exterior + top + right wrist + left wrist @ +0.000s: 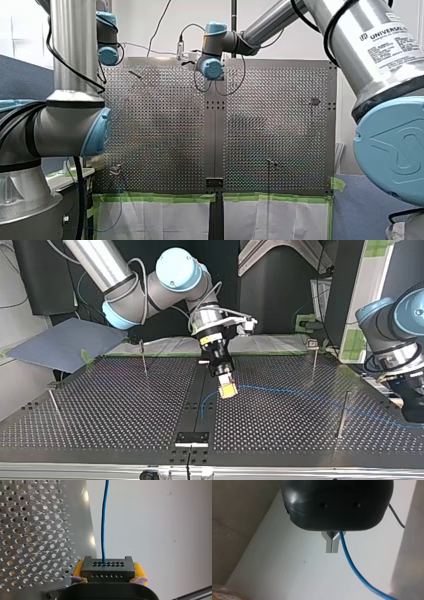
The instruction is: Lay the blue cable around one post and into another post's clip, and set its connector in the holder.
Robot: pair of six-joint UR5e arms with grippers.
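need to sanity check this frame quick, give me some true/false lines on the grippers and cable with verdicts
1. My right gripper holds the connector. True.
2. Its pads are black. False: they are yellow.
3. The cable runs out of the connector. True.
4. My left gripper is wide open. False: its fingers are shut on the cable.

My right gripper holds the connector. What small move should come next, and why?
Probably my left gripper should swing the blue cable around the nearby post: the cable hangs free between both grippers, around no post yet, while my right gripper holds the connector.
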